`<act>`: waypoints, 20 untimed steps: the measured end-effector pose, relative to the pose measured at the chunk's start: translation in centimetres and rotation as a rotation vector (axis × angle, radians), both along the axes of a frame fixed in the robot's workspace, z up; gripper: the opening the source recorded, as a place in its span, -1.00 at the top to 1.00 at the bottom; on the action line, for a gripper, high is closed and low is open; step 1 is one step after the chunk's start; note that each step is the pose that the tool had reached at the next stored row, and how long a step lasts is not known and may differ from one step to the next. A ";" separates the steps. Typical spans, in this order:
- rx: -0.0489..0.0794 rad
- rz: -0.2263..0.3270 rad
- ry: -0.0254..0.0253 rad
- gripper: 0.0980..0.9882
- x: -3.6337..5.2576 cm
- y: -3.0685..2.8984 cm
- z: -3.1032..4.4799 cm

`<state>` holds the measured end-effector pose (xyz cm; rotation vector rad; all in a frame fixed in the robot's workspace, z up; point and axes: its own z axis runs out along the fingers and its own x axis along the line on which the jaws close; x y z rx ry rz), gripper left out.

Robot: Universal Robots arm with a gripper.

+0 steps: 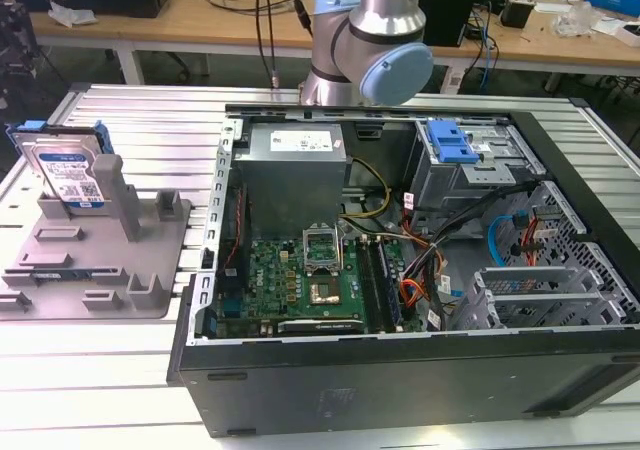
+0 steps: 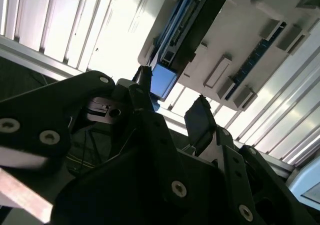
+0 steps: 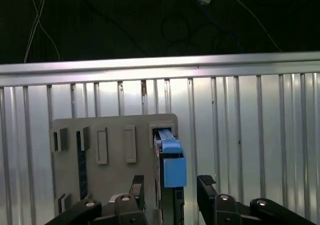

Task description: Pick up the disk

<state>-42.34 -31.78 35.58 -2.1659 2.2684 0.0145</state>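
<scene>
The disk [image 1: 70, 170] is a silver hard drive with a white-and-blue label and blue side rails. It stands on edge in the grey fixture [image 1: 110, 260] at the exterior view's left. In both wrist views I look down on its blue-railed top edge [image 3: 171, 160] [image 2: 163, 80]. My gripper [image 3: 171, 187] [image 2: 172, 102] is open, its two dark fingertips [image 3: 205, 184] standing on either side of the disk's line but above it, apart from it. Nothing is held between them.
An open computer case [image 1: 400, 250] with motherboard, power supply and a blue drive-bay latch [image 1: 450, 145] fills the table's middle and the exterior view's right. The arm's base [image 1: 365, 40] rises behind it. The fixture [image 3: 110, 150] has several upright posts. The table top [image 3: 250, 135] is ribbed metal.
</scene>
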 end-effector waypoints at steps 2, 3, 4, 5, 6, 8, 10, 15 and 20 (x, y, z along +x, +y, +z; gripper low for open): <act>0.000 0.000 0.0002 0.00 -0.02 0.01 0.00; 0.000 0.000 0.0002 0.00 -0.03 0.04 -0.02; 0.000 0.000 0.0002 0.00 -0.03 0.06 -0.10; 0.000 0.000 0.0000 0.00 -0.02 0.06 -0.26; 0.000 0.000 0.0002 0.00 -0.02 0.07 -0.43; 0.000 0.000 0.0001 0.00 -0.01 0.07 -0.73; 0.000 0.000 0.0001 0.00 -0.01 0.07 -1.06; 0.000 0.000 0.0001 0.00 0.03 0.08 -1.95; 0.000 0.000 0.0002 0.00 0.21 0.08 -2.80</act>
